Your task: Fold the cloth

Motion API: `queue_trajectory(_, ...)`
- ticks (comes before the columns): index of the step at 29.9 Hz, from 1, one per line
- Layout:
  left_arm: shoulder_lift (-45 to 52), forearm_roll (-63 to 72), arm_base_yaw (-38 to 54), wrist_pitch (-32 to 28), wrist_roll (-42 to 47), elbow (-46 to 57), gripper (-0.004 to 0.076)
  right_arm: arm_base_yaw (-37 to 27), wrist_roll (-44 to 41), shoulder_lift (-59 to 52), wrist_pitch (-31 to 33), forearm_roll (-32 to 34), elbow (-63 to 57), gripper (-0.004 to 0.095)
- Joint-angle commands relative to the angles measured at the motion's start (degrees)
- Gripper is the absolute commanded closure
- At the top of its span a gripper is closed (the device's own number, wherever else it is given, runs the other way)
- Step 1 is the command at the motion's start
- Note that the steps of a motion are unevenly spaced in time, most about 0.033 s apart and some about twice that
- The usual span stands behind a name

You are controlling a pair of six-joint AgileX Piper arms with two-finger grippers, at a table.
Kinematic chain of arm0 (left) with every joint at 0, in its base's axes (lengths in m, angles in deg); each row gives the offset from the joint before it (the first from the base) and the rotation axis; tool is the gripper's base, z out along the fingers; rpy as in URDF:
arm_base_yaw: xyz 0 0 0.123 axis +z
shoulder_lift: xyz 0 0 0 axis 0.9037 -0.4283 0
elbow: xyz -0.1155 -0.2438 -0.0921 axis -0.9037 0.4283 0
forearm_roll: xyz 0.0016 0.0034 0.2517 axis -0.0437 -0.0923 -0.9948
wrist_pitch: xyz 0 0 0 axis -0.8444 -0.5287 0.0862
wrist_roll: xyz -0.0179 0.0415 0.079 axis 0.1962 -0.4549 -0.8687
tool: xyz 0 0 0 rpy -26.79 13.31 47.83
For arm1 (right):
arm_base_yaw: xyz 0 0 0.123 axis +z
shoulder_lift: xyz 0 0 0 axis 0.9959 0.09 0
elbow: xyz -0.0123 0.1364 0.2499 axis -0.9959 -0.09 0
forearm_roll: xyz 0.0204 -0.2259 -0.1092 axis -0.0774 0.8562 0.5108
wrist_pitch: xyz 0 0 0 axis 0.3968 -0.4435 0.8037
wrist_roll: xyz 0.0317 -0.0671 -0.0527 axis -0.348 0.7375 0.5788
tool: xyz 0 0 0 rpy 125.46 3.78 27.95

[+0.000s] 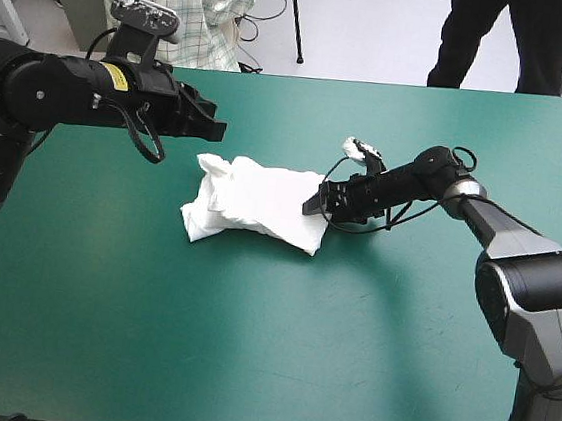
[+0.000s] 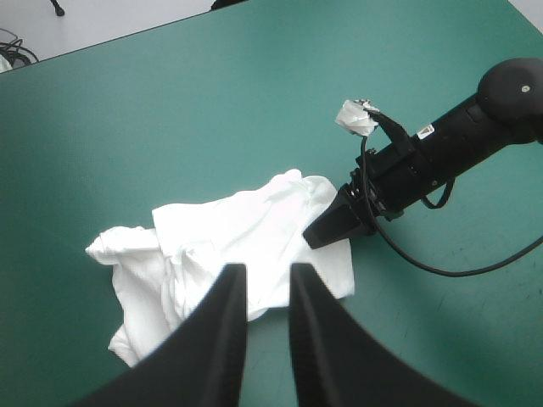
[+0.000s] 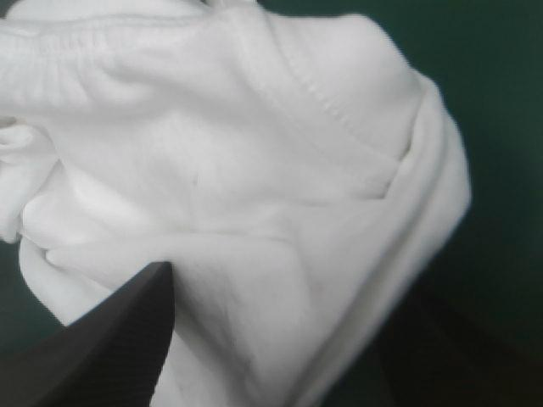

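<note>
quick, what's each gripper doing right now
Left gripper: jaws slightly apart, empty, clear of the T-shirt.
Right gripper: jaws open, T-shirt's edge between them.

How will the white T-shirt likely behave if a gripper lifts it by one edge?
Probably floppy: the T-shirt lies in a crumpled heap with soft folds, so it should drape from the pinch point. It looks thin, so likely light. Pushed, it would probably bunch up on the teal-green cover rather than slide whole.

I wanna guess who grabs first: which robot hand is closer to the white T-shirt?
Right. The right gripper is at the T-shirt's edge, its open fingers on either side of it. The left gripper hangs raised in the air, not touching it.
</note>
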Motion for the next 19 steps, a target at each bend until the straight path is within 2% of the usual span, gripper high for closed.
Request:
queue_trajectory(1, 2.4, 0.9, -0.1, 1.9, 0.1, -1.5, 0.0587, 1.5, 0.8, -1.7, -1.0, -2.3, 1.3, 0.028)
queue_trajectory(2, 2.5, 0.9, -0.1, 1.9, 0.1, -1.5, 0.0587, 1.8, 0.8, -1.3, -1.8, -2.1, 1.3, 0.0296)
queue_trajectory(4, 2.6, 0.9, -0.1, 1.9, 0.1, -1.5, 0.0587, 2.1, 0.7, -1.1, -3.0, -2.0, 1.3, 0.0391)
queue_trajectory(9, 3.8, 0.7, -0.1, 1.9, 0.3, -1.5, 0.0587, 2.3, 0.9, -1.1, -4.4, 1.8, 1.3, 0.092)
queue_trajectory(11, 4.3, 0.7, -0.1, 1.9, 0.3, -1.5, 0.0587, 2.2, 0.0, -1.3, -4.4, 5.0, 1.3, 0.0912)
queue_trajectory(13, 4.7, 0.6, -0.1, 1.9, 0.3, -1.5, 0.0587, 2.1, -3.9, -2.6, -5.1, 12.5, 1.3, 0.0912)
queue_trajectory(16, 5.1, 0.2, -0.1, 1.9, 0.3, -1.5, 0.0587, 2.1, -10.4, -6.1, -5.7, 28.1, 1.3, 0.0914)
queue_trajectory(19, 5.2, 0.2, -0.1, 1.9, 0.7, -1.5, 0.0587, 0.5, -16.7, -9.4, -2.8, 41.5, 1.3, 0.0925)
